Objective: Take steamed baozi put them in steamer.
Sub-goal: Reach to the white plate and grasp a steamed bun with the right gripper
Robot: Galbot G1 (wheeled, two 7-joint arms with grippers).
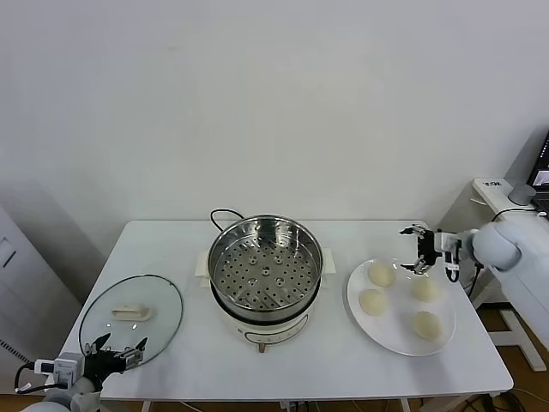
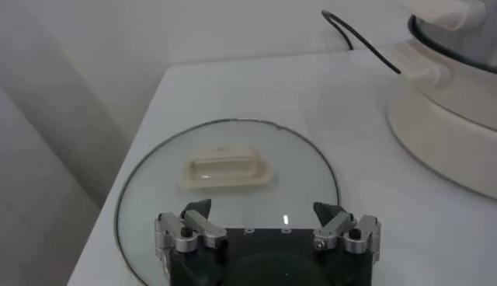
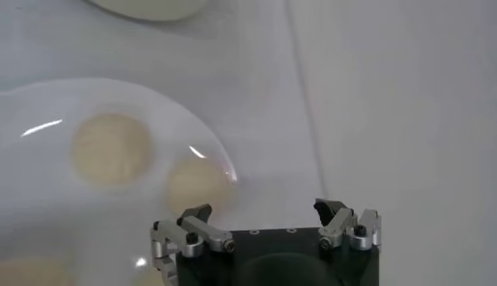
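The steamer [image 1: 264, 273], a shiny steel pot with an empty perforated tray, stands on its white base at the table's middle. To its right, several cream-white steamed baozi [image 1: 380, 274] lie on a white plate [image 1: 395, 339]. My right gripper [image 1: 413, 249] hangs open and empty over the plate's far edge, between the two rear buns. In the right wrist view two baozi [image 3: 111, 148] show on the plate [image 3: 194, 128] ahead of the open gripper [image 3: 264, 214]. My left gripper [image 1: 120, 343] rests open at the front left, over the glass lid.
A round glass lid [image 1: 159, 305] with a white handle [image 2: 225, 167] lies flat at the table's left, under the left gripper [image 2: 262, 214]. The steamer's black cord [image 1: 225, 213] loops behind the pot. White furniture stands off the table's right edge.
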